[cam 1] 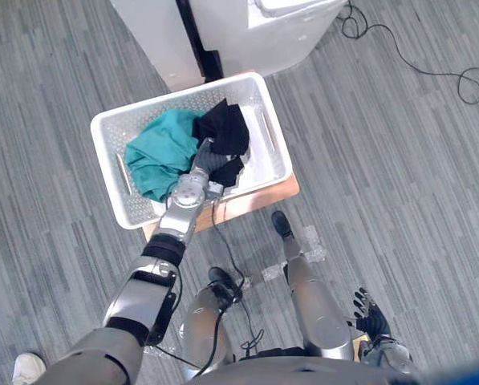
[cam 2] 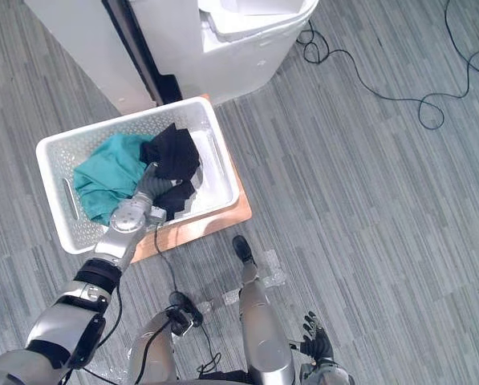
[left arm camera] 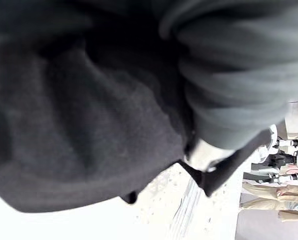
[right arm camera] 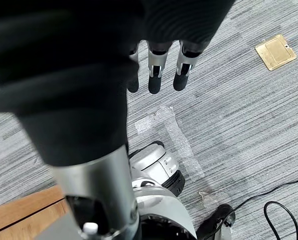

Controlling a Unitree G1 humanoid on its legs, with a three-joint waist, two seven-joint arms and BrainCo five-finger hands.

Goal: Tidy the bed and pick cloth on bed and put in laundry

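Close to me, low by the robot's side, I see the right hand point(cam 1: 369, 314), and its fingers point(right arm camera: 158, 75) hang straight down over the grey carpet floor point(cam 1: 383, 160), so it is open and holds nothing. A white shoe point(cam 1: 26, 367) of a person peeks in at the near edge on the left. A bit farther out, the left arm reaches forward and down into the white laundry basket point(cam 1: 175, 95). The left hand point(cam 1: 202, 154) is inside the basket, nearly closed on the black cloth point(cam 1: 223, 127), and I cannot tell if it is opening or closing. From the left wrist camera the black cloth is right up close, with the white bottom of the basket showing past it. The black cloth lies in the basket, partly on top of a teal cloth point(cam 1: 163, 148) that sits toward the left side of the basket. The basket rests on a small wooden table. Past the basket, farthest from me, stands a white cabinet point(cam 1: 247, 32), just beside the basket's far edge
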